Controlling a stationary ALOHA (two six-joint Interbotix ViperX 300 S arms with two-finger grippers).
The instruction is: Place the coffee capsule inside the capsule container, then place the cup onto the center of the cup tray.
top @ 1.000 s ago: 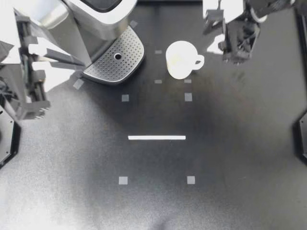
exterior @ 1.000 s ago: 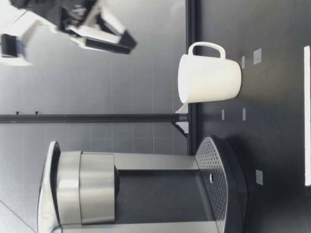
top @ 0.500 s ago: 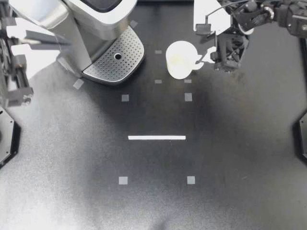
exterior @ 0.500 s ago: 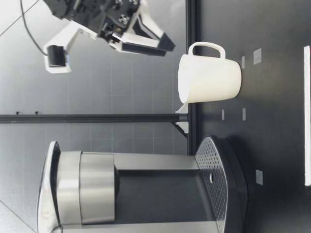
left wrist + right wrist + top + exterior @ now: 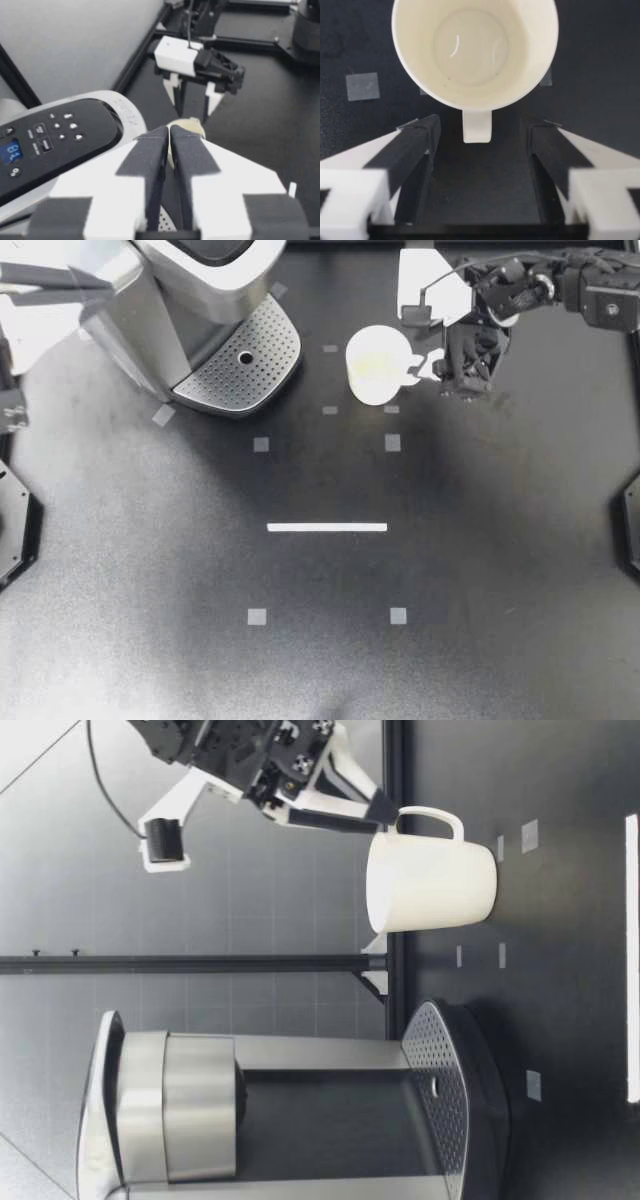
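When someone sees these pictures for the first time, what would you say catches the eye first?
The white cup stands upright on the black table, beside the coffee machine and off its perforated cup tray. The right gripper hovers at the cup's handle, with its jaws open on either side and not touching it.
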